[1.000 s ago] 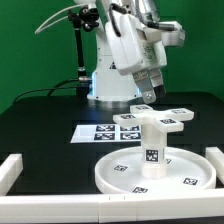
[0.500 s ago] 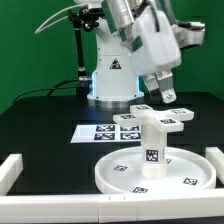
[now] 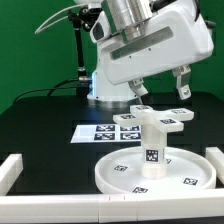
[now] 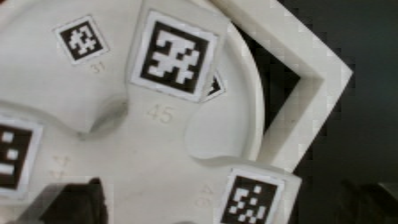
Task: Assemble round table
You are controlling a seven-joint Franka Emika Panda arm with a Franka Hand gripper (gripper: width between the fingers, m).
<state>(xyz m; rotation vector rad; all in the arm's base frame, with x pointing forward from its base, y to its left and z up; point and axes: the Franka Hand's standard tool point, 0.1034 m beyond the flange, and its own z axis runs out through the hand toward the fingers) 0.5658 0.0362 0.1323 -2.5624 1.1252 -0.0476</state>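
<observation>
So the arm's hand (image 3: 158, 89) has swung round a lot compared to a second ago: back then it was tilted off toward the exterior view's right, and now its wide white body faces the camera square-on, with both fingers (image 3: 139, 88) hanging down spread wide apart and nothing between them. It's hovering just above the white plastic cross-shaped foot piece (image 3: 158, 120) and isn't touching it.

The parts themselves haven't budged. The large white rimmed round disc (image 3: 115, 175) sits flat on the black desk (image 3: 40, 125) near the front, the short white cylindrical leg (image 3: 152, 150) stands upright in the middle of it, and the foot piece sits on top of the leg. The flat paper sheet with printed tags (image 3: 100, 131) lies just behind the disc, same spot as before.

Wrist view is basically a close-up of the foot piece (image 4: 160, 110) with its black-and-white tags, filling most of the picture.
</observation>
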